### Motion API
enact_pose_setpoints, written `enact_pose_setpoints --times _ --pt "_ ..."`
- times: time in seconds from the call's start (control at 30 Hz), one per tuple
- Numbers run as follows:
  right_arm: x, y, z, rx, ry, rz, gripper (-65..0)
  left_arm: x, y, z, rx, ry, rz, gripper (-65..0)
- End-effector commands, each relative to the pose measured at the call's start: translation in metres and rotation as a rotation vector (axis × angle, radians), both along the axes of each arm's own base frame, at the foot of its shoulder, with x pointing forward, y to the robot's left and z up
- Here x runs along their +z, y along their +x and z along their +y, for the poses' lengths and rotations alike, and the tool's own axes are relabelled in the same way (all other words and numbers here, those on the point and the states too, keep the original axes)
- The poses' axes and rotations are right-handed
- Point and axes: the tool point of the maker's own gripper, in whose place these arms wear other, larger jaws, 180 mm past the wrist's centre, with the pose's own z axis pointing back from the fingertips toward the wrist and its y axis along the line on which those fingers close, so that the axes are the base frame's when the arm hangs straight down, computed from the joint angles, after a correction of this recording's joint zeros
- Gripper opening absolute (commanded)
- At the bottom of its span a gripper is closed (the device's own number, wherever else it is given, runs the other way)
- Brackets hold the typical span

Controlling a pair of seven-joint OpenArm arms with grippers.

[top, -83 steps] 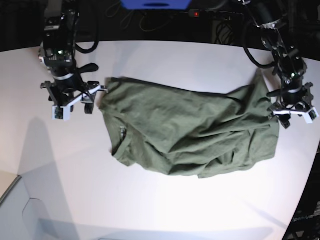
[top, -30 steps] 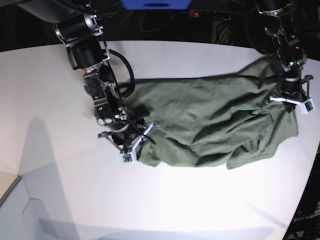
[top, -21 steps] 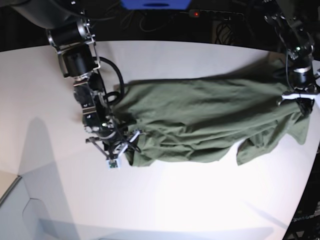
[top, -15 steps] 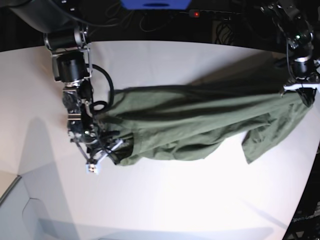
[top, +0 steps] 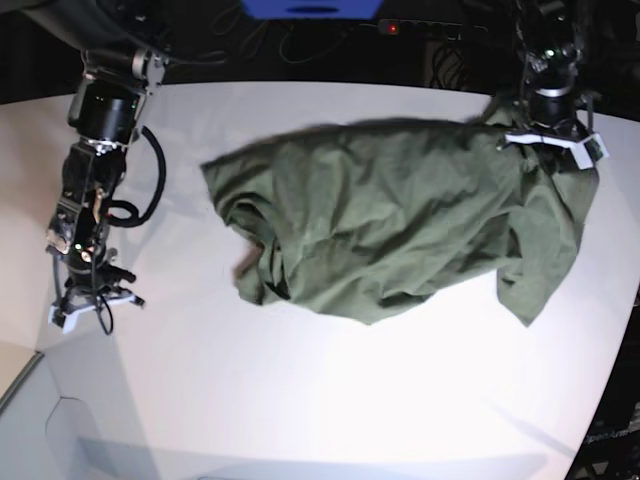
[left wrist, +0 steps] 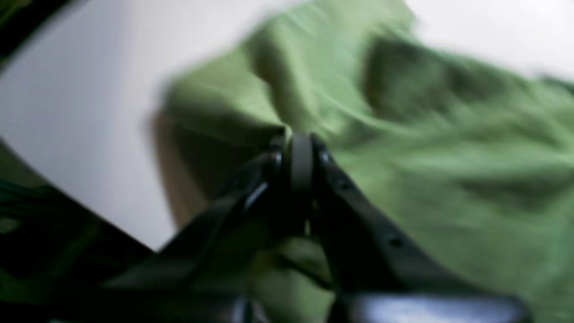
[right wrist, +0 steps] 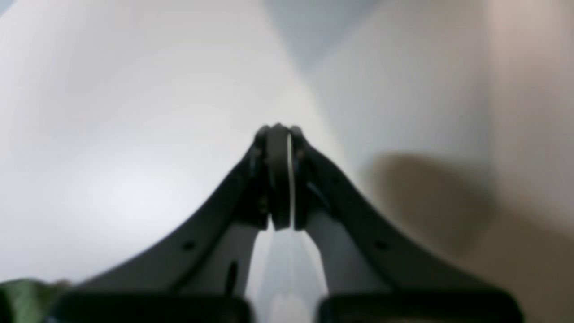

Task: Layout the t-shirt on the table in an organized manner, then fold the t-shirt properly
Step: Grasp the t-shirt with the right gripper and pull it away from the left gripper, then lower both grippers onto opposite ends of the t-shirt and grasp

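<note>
The olive-green t-shirt [top: 400,220] lies crumpled across the middle of the white table [top: 350,400]. Its right end is raised, with a flap hanging toward the front. My left gripper [top: 545,150] at the back right is shut on that raised end. In the blurred left wrist view its closed tips [left wrist: 300,148] pinch a fold of the t-shirt [left wrist: 426,148]. My right gripper [top: 88,308] is at the far left near the table's edge, well apart from the cloth. The right wrist view shows it [right wrist: 280,134] shut with nothing in it, above the bare table [right wrist: 134,89].
Behind the table's curved back edge are dark cables and a blue object [top: 310,8]. A grey surface [top: 40,430] sits at the front left corner. The table's edge curves in at the right [top: 625,300].
My right gripper has let go of the shirt's left end, shut empty and swung out to the far left. The stretched shirt has gone slack and bunched up. My left gripper moved back and inward.
</note>
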Motion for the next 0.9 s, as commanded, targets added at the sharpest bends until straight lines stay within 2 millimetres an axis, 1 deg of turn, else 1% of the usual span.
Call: enact_pose_setpoints --times 0.0,0.07,0.13,0.2,0.23,0.27,0.33,0.37,0.4,0.47,0.53,0.6,0.7,0.73,0.8,0.87 --pt "0.023 0.014 -0.004 -0.005 -0.011 -0.073 -65.0 0.007 0.001 -0.002 -0.018 0.013 -0.024 -64.6" --pt "0.017 0.006 -0.008 -0.018 -0.007 -0.062 -65.0 0.005 -0.003 -0.01 -0.038 0.006 -0.012 -64.6" --pt "0.012 0.0 -0.009 -0.021 -0.009 -0.05 -65.0 0.005 -0.002 -0.013 -0.044 0.003 -0.013 -64.5" --pt "0.011 -0.005 -0.009 -0.018 -0.015 -0.046 -65.0 0.003 -0.001 -0.012 -0.043 0.002 -0.009 -64.4" --pt "0.008 -0.011 -0.009 -0.014 -0.019 -0.034 -65.0 0.005 0.002 -0.012 -0.043 0.002 -0.019 -64.0" --pt "0.007 -0.015 -0.007 -0.008 -0.017 -0.021 -65.0 0.006 0.004 -0.011 -0.041 0.004 -0.023 -62.4" --pt "0.005 -0.021 0.005 0.006 0.006 -0.005 -65.0 0.004 0.004 -0.011 -0.041 -0.006 -0.003 -56.6" --pt "0.007 -0.021 0.01 0.013 0.015 -0.004 -65.0 0.003 0.004 -0.013 -0.045 -0.014 0.009 -52.6" --pt "0.01 -0.022 0.013 0.017 0.018 -0.007 -65.0 0.003 0.006 -0.014 -0.048 -0.021 0.015 -48.2" --pt "0.016 -0.026 0.015 0.02 0.014 -0.015 -65.0 0.004 0.008 -0.015 -0.05 -0.028 0.023 -41.6" --pt "0.02 -0.027 0.021 0.039 0.007 -0.014 -65.0 0.014 0.01 -0.015 -0.053 -0.017 0.001 -37.1" --pt "0.023 -0.023 0.03 0.07 -0.002 -0.015 -65.0 0.03 0.011 -0.007 -0.037 0.008 -0.031 -35.5" --pt "0.018 -0.028 0.03 0.075 -0.008 -0.002 -65.0 0.052 0.01 0.008 0.013 0.04 -0.085 -35.1" --pt "0.017 -0.029 0.03 0.075 -0.008 0.001 -65.0 0.057 0.008 0.017 0.038 0.054 -0.095 -35.1" --pt "0.016 -0.029 0.031 0.078 -0.008 0.005 -65.0 0.068 0.013 0.027 0.066 0.054 -0.137 -35.1" --pt "0.014 -0.031 0.031 0.078 -0.008 0.009 -65.0 0.075 0.015 0.042 0.114 0.04 -0.174 -35.1"
